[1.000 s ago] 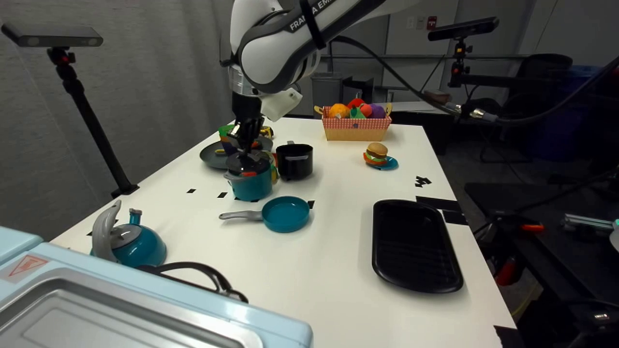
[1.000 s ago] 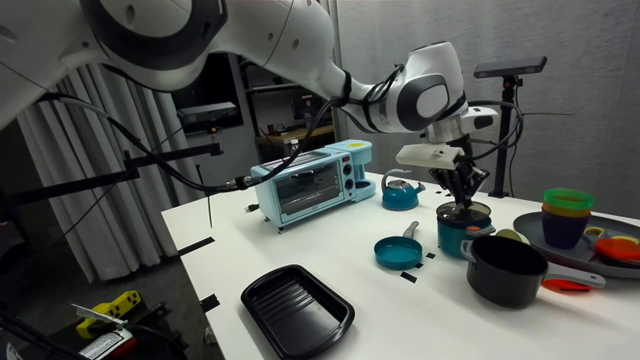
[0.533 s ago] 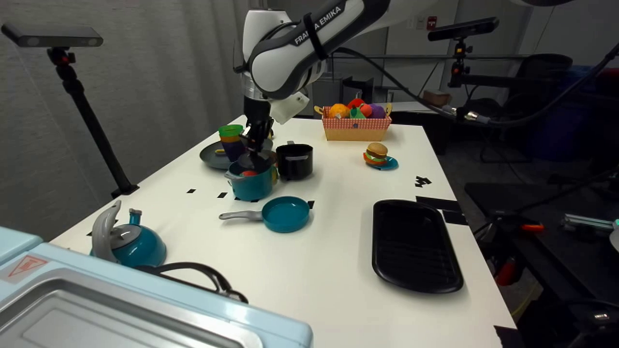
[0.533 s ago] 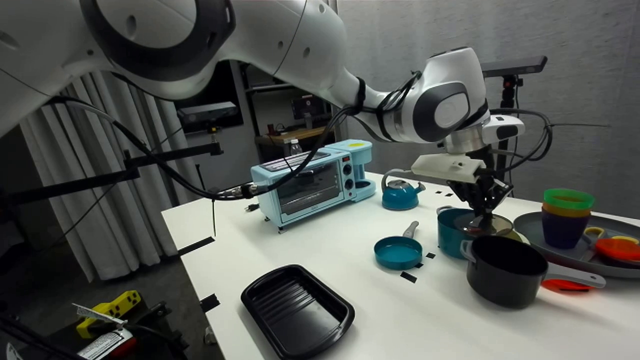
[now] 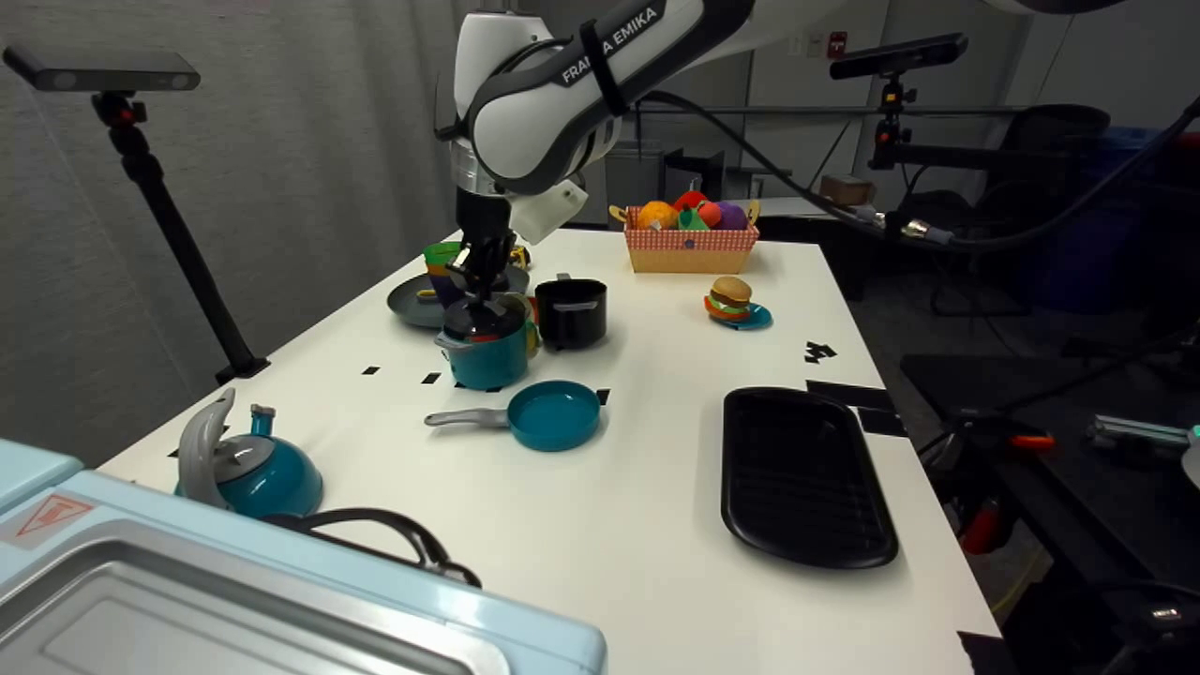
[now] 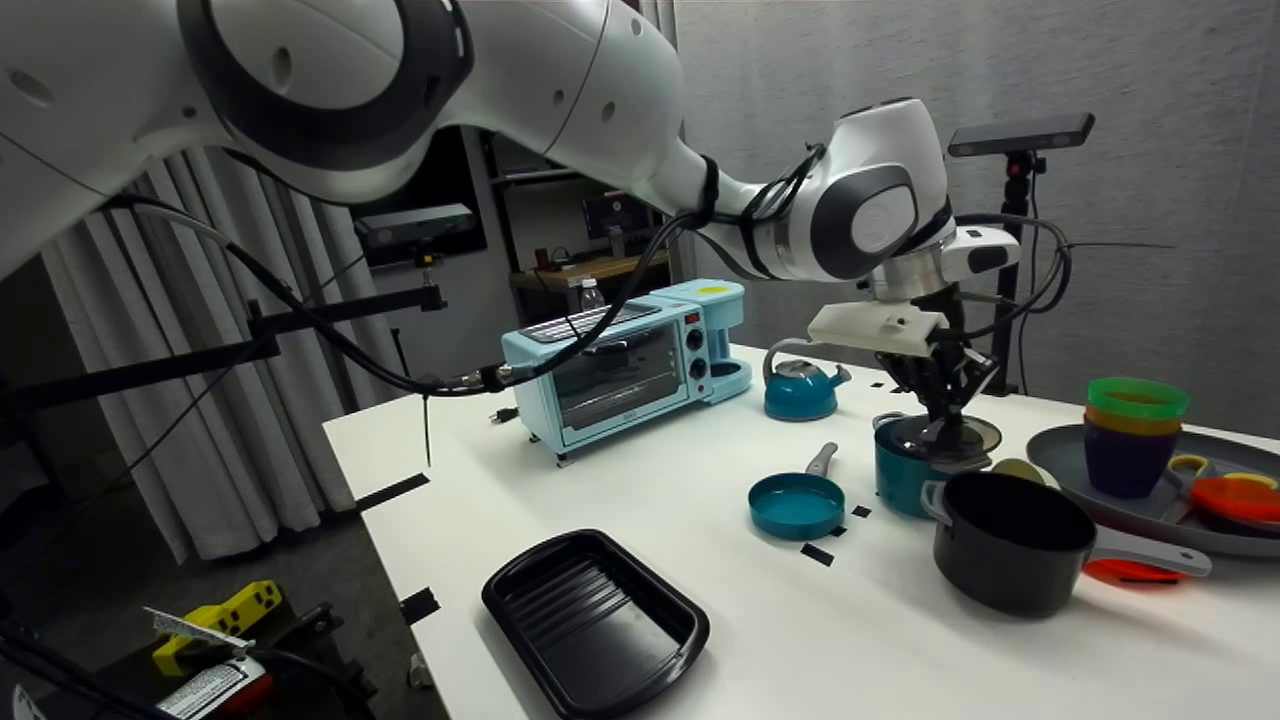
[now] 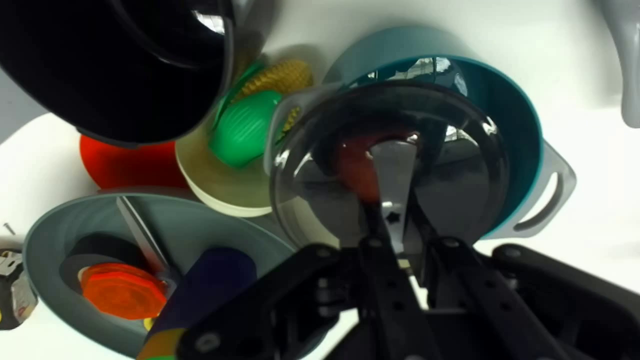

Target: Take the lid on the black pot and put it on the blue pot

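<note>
Over the blue pot (image 5: 492, 364), the claw (image 7: 395, 217) grips the lid (image 7: 440, 175).

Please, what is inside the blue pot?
Inside the blue pot, something red shows through the tinted lid. I cannot tell what it is, or whether the lid hides anything else.

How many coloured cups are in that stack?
3 show, in one stack standing on the grey plate: the green cup on top, the orange cup in the middle, the purple cup at the bottom. Another nested inside could be hidden.
</note>
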Tool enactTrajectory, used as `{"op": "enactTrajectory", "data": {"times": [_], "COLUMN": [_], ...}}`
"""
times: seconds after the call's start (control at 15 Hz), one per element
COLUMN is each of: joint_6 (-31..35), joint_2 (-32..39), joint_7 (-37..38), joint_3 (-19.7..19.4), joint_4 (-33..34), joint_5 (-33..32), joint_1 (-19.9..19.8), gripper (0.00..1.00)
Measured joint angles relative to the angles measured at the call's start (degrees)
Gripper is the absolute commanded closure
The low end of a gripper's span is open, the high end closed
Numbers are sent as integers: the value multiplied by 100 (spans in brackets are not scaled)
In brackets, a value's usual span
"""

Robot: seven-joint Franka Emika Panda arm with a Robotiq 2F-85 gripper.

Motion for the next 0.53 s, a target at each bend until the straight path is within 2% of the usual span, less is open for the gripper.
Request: {"op": "enactTrajectory", "data": {"times": [0.53], "joint_6": [0], "joint_2": [42], "joint_7": [-2], "joint_3": [71], "joint_4": [31], "joint_5": [0], "joint_1": [65], "gripper": [96]}}
